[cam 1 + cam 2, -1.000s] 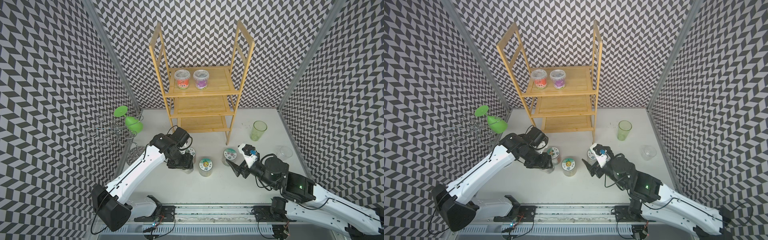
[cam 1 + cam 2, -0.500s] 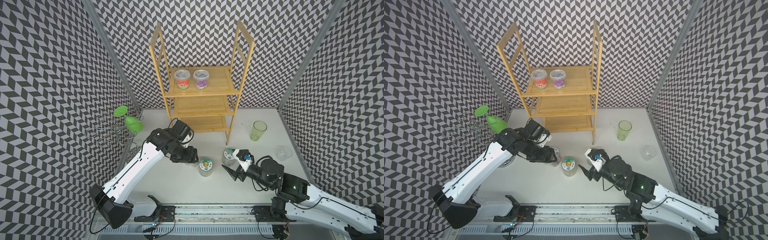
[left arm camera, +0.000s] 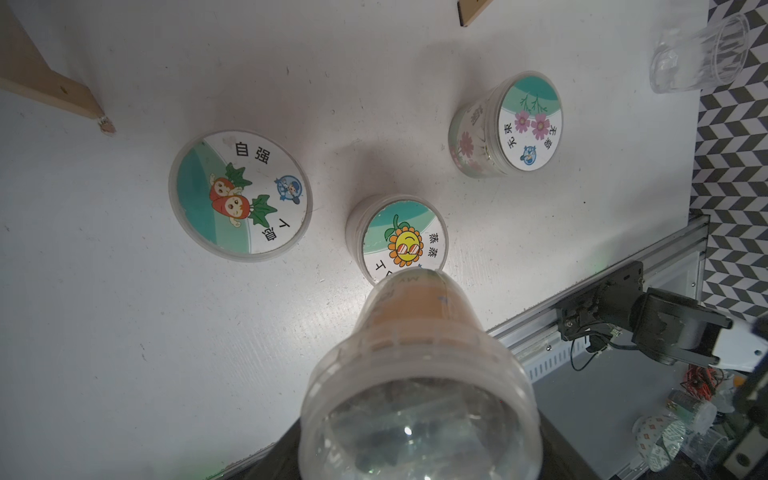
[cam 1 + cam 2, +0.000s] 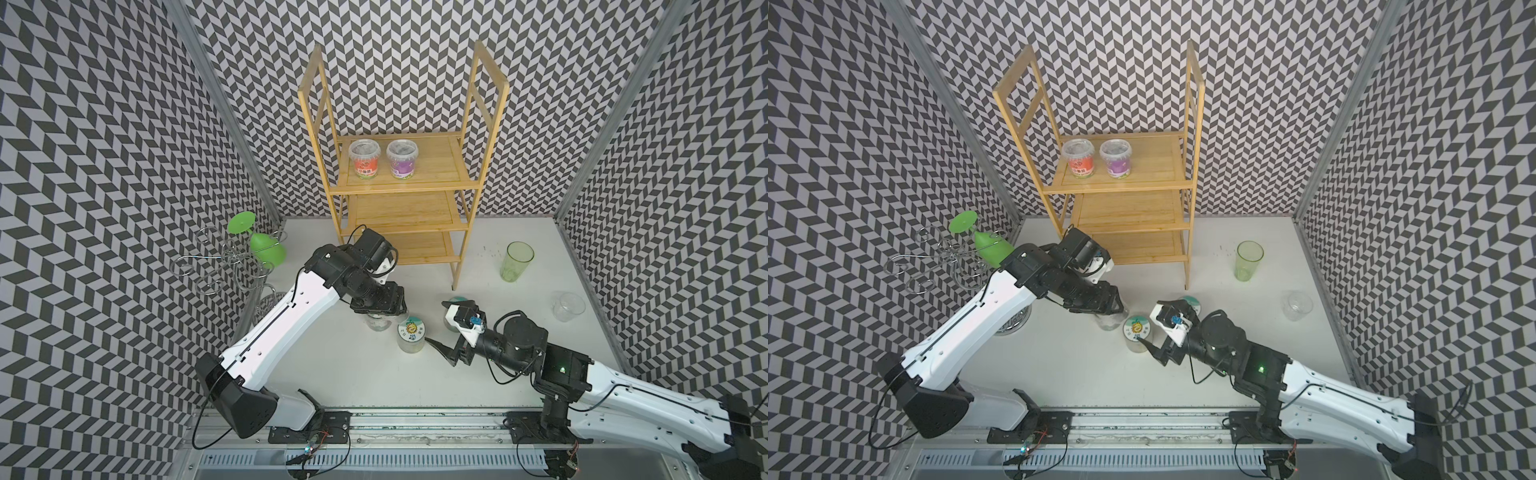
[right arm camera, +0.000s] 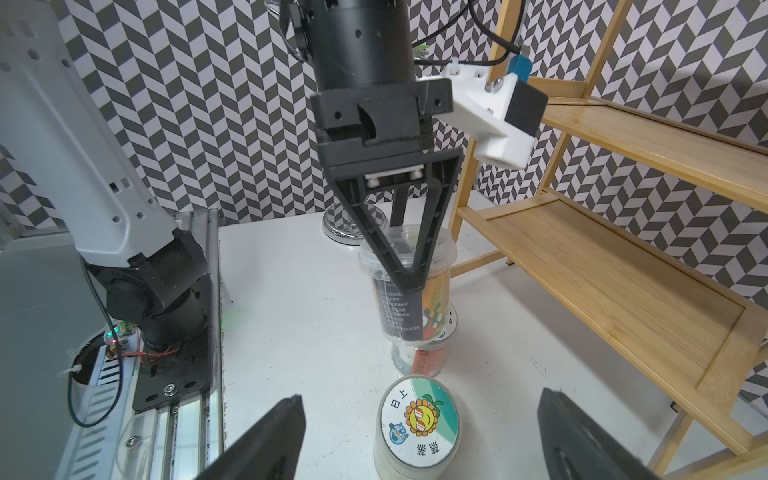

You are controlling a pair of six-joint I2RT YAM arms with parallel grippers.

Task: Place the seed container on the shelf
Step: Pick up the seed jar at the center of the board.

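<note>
Both top views show the left gripper [image 4: 380,315] clamped from above on the clear seed container [image 4: 379,325]. Held over the bench [image 4: 332,374], left of its middle and well short of the shelf [image 4: 440,166] at the back edge. Right gripper [image 4: 440,326] with jaws apart, just beside the sunflower-lidded jar [image 4: 410,330] near the bench's middle. On the shelf's top board, a red-labelled tub [image 4: 364,160] and a purple-labelled tub [image 4: 401,158]. Elsewhere, a green tumbler [image 4: 515,262] toward the back right corner, a clear cup [image 4: 568,306] by the right edge, and a wire stand [image 4: 224,266] with a green glass [image 4: 268,251] at the left edge. Closed in on three sides by black-and-white chevron walls.

From the left wrist, looks down along the seed container [image 3: 415,374], tilted over the white bench [image 3: 124,332]; cannot tell the gripper's own state here. Below it, all apart: the sunflower-lidded jar [image 3: 405,239], a radish-lidded jar [image 3: 240,195], a flower-lidded jar [image 3: 528,122].

From the right wrist, shows the left gripper's black fingers [image 5: 409,280] pinching the seed container [image 5: 415,311] below its rim, lifted off the bench [image 5: 291,311], with the radish-lidded jar [image 5: 424,357] behind and lower. Frames the sunflower-lidded jar [image 5: 419,419] between the right gripper's spread fingers [image 5: 270,436], touching neither.
</note>
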